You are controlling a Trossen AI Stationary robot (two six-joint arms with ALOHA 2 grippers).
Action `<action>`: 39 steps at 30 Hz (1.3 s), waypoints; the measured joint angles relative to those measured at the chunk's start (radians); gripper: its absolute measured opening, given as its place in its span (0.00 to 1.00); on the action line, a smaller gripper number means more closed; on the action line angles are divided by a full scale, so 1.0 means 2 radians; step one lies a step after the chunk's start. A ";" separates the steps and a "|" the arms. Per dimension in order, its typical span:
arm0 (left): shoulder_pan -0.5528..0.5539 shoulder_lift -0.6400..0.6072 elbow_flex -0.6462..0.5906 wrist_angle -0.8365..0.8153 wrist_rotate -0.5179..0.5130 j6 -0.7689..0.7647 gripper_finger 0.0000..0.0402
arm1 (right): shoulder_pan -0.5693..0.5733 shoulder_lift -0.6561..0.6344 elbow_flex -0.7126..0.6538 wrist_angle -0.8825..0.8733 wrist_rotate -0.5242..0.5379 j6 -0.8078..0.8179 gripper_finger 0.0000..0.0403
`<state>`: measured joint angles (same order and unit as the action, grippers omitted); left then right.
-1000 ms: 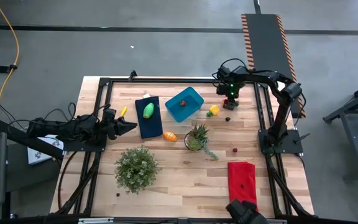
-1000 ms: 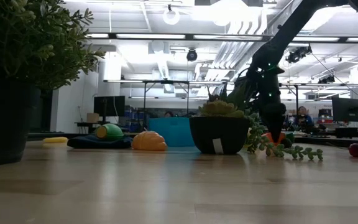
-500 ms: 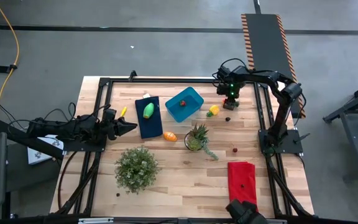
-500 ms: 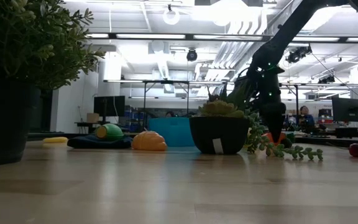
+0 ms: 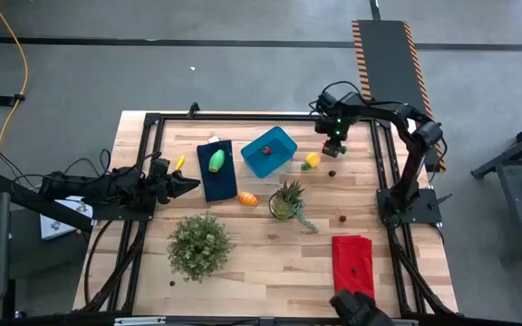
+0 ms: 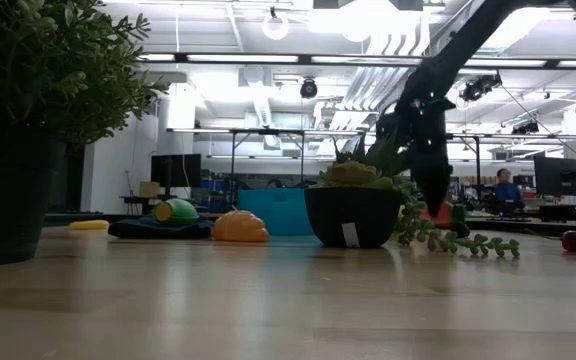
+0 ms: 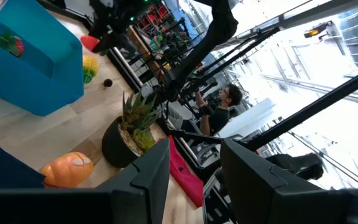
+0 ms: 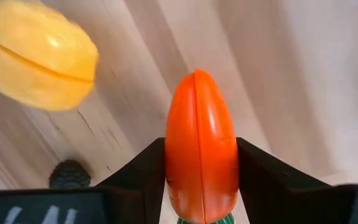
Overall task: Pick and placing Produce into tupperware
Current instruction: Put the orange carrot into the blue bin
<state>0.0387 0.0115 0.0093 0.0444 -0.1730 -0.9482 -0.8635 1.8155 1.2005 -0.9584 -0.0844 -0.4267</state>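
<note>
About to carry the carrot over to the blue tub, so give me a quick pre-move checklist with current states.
1. Carrot held between the right end effector fingers: ok.
2. Carrot lifted clear of the table: cannot tell.
3. Tupperware upright with room inside, one small item already in it: ok.
4. Lemon lies between the right end effector and the tupperware; keep above it: ok.
5. Left end effector parked by the dark blue cloth, away from the tupperware: ok.

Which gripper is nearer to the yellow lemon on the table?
The right. The right gripper, shut on the orange carrot, hangs just beside the yellow lemon. The left gripper waits far away, beyond the blue tub and the dark blue cloth.
</note>
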 joint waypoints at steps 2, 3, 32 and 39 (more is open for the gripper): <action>0.000 0.000 0.000 0.000 0.000 0.000 0.33 | 0.000 -0.012 0.006 -0.001 -0.001 0.002 0.36; 0.000 0.000 0.000 0.000 0.000 0.000 0.33 | 0.000 -0.017 0.008 -0.002 -0.002 0.002 0.36; 0.000 0.000 0.000 0.000 -0.002 0.004 0.33 | 0.000 -0.200 0.018 -0.008 -0.051 0.091 0.36; 0.000 0.000 0.000 0.000 -0.002 0.005 0.33 | 0.001 -0.250 0.018 -0.008 -0.058 0.114 0.36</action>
<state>0.0387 0.0116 0.0097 0.0444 -0.1761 -0.9390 -0.8612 1.3148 1.2369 -0.9748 -0.2008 -0.1986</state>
